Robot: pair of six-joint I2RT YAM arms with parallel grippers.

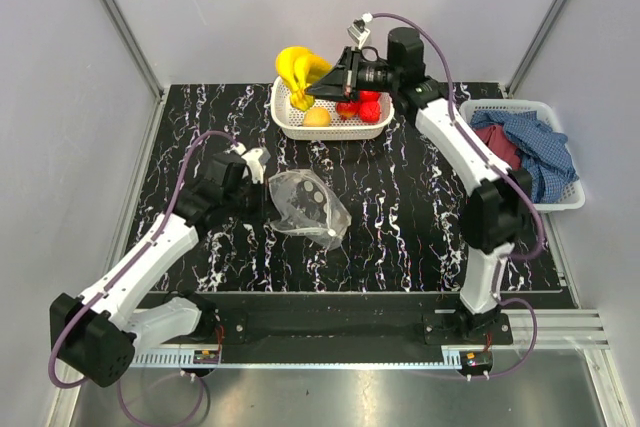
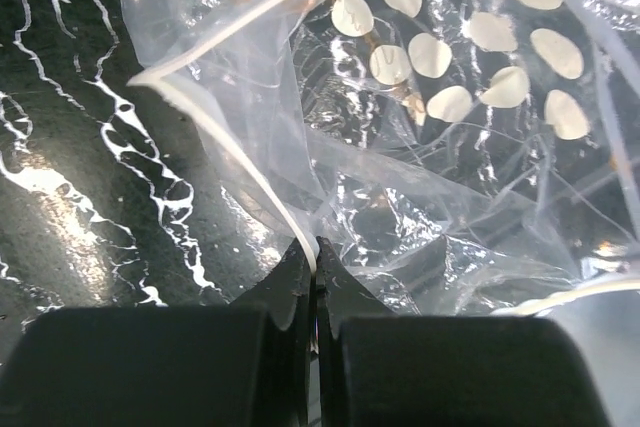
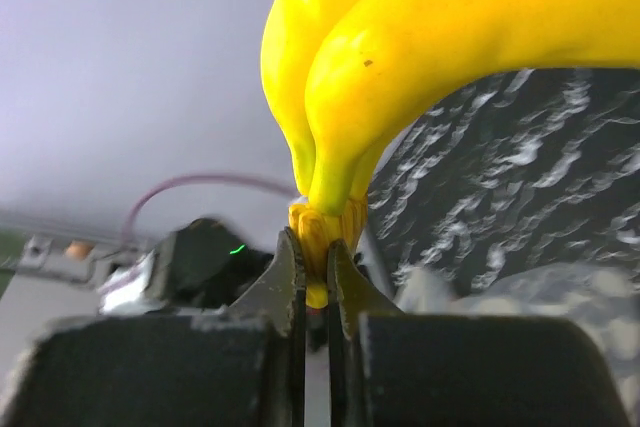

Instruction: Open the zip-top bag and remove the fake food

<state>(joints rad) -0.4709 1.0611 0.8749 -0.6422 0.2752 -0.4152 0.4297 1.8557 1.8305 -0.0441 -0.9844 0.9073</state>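
right gripper (image 3: 313,247) is clamped on the stem of the yellow plastic banana bunch (image 3: 420,67), holding it above the white plastic mesh basket (image 1: 283,119) with the red and orange fake fruits (image 1: 362,107), likely to drop it in. left gripper (image 2: 315,250) pinches the rim of the clear polka-dot zip-top bag (image 2: 440,147), anchoring it on the black marbled table (image 1: 420,217).

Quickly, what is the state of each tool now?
Left tool: shut on the zip-top bag.
Right tool: shut on the banana bunch.
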